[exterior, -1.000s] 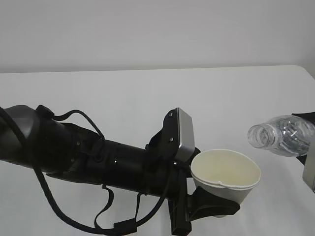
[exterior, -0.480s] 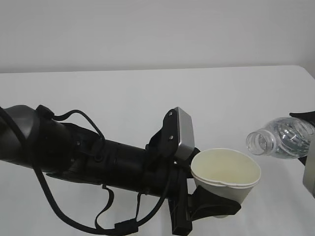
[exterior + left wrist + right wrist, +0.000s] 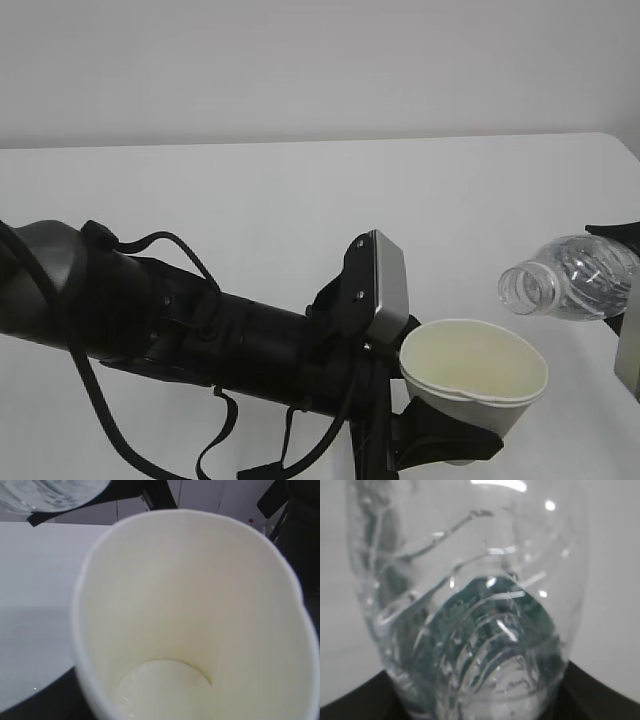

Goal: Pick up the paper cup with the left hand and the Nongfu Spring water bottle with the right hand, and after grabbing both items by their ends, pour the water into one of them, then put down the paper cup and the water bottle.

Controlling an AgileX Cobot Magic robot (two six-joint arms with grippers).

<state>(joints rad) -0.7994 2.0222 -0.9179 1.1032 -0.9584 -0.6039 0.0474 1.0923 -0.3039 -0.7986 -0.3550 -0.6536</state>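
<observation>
The cream paper cup (image 3: 472, 375) is held upright off the table, with my left gripper (image 3: 445, 447) shut around its base. In the left wrist view the paper cup (image 3: 200, 605) fills the frame; small glints show on its bottom, and I cannot tell if water lies there. The clear Nongfu Spring water bottle (image 3: 572, 278) lies nearly on its side up and to the right of the cup. Its open neck points left, just above the cup's rim. My right gripper (image 3: 627, 300) is shut on its base at the frame edge. The bottle (image 3: 470, 605) fills the right wrist view. No stream of water shows.
The white table (image 3: 250, 200) stretches behind both arms to a pale wall. The bulky left arm (image 3: 200, 340) with loose cables crosses the lower left. The bottle's body (image 3: 50, 492) and dark frame parts (image 3: 160, 495) show beyond the cup in the left wrist view.
The left arm has carried the cup a little to the right and down. The bottle has dipped slightly, with its neck lower and closer over the cup's rim.
</observation>
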